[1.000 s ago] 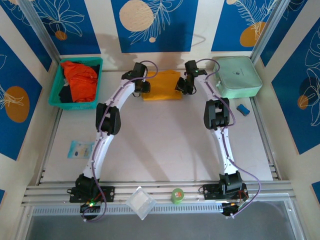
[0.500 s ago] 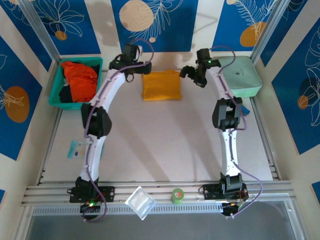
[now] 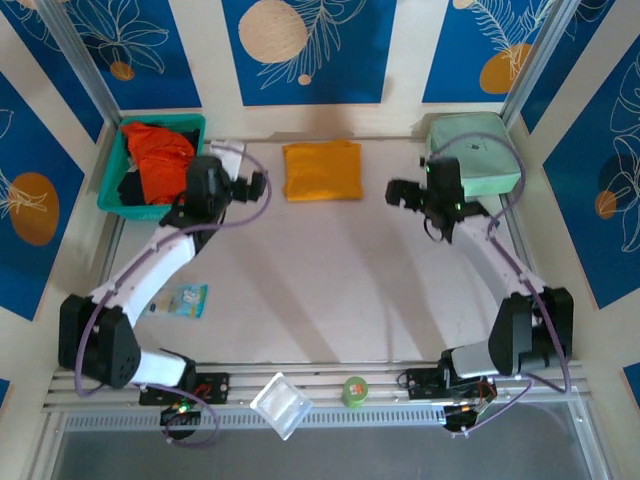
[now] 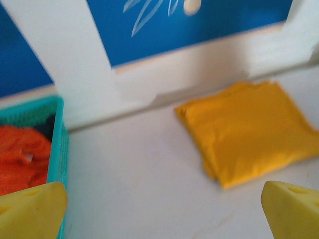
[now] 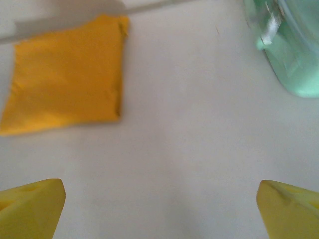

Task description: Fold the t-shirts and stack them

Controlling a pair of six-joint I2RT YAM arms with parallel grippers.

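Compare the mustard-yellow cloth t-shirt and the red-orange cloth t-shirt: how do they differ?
The mustard-yellow cloth t-shirt is folded into a flat rectangle; the red-orange cloth t-shirt is crumpled. The yellow one lies on the white table; the red-orange one sits in the teal plastic basket. Both are soft plain cloth.

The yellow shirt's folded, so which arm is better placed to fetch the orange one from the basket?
Left, probably. The left pincer hangs beside the basket holding the orange shirt; the right pincer is far off, near the green box.
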